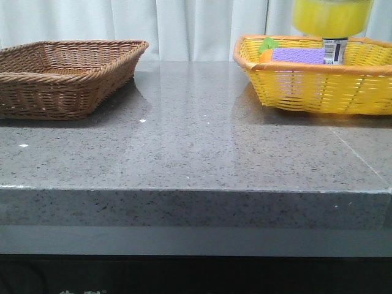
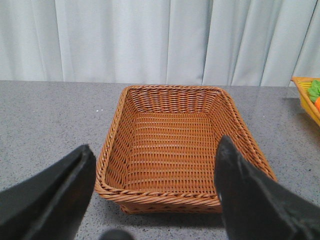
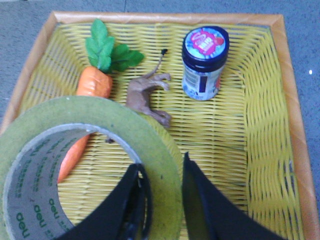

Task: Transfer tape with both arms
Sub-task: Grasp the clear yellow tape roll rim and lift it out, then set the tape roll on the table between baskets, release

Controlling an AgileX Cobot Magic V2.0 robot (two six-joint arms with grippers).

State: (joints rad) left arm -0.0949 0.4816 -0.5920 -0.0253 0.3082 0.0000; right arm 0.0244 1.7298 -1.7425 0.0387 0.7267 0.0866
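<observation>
Tape (image 3: 95, 165) clamped in right gripper (image 3: 162, 200): one finger inside the ring against the core, the other outside against the yellow-green wall, wall pinched between. Held roughly flat, ring hanging off to one side of the fingers, lifted clear above yellow basket (image 3: 280, 150). From the front, seen as a translucent yellow roll (image 1: 332, 16) at the top of frame, above the basket (image 1: 318, 86); gripper itself not visible there.

Green lettering on the grey-white core, partly readable: "deli" repeated, other words too cut off to read.

Under the gripper, in the basket: toy carrot (image 3: 90, 100) with green leaves, partly behind the roll; small brown animal figure (image 3: 147, 97) just past the roll's rim; jar (image 3: 204, 62) farther out, upright, with dark lid and red-and-white label, print too small to read. Purple block (image 1: 298, 56) visible in the front view only.

Left gripper (image 2: 155, 200) spread wide, holding nothing, aimed at brown basket (image 2: 112, 150) ahead of it on grey table (image 1: 196, 147). White curtain (image 2: 160, 40) behind.
</observation>
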